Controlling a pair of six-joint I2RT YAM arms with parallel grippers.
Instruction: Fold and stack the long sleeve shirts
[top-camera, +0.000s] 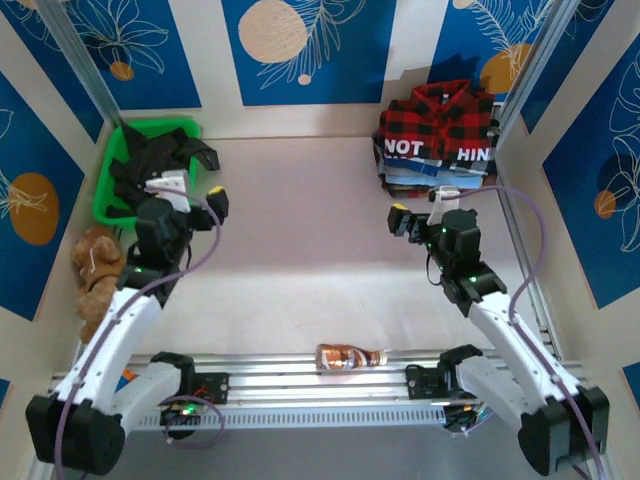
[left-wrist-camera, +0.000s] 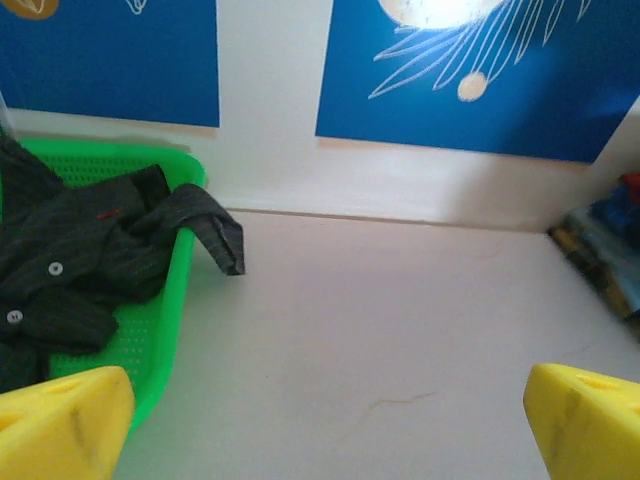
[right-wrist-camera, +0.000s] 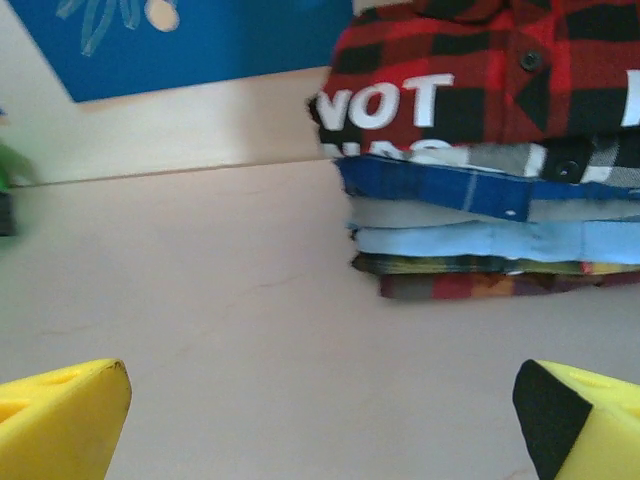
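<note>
Reaching the unfolded garment is a job for the left arm, I judge: the dark charcoal button-up shirt (top-camera: 150, 165) lies crumpled in the green plastic basket (top-camera: 150, 125) at the far left corner of the worktop (top-camera: 310, 230), just ahead of and to the left of the left pincer (top-camera: 215, 200), whose yellow-tipped jaws stand wide apart and hold nothing. From the left wrist view the shirt (left-wrist-camera: 80, 260) fills the left side and the basket wall (left-wrist-camera: 170, 330) stands between it and the pincer (left-wrist-camera: 320, 430). One sleeve (left-wrist-camera: 215, 230) hangs over the basket's right rim, its cuff down at the bare worktop; that is the part nearest the jaws. The heap itself has no clear long axis, bunched as it is. The right pincer (top-camera: 400, 222), also wide open and empty, is well apart from the basket across the worktop. It faces the pile of folded shirts (right-wrist-camera: 490, 180) at the far right corner, topped by the red-and-black plaid shirt (right-wrist-camera: 450, 60), which lies ahead and to its right. The coming move likely needs the left pincer to swing leftward toward the draped sleeve.
</note>
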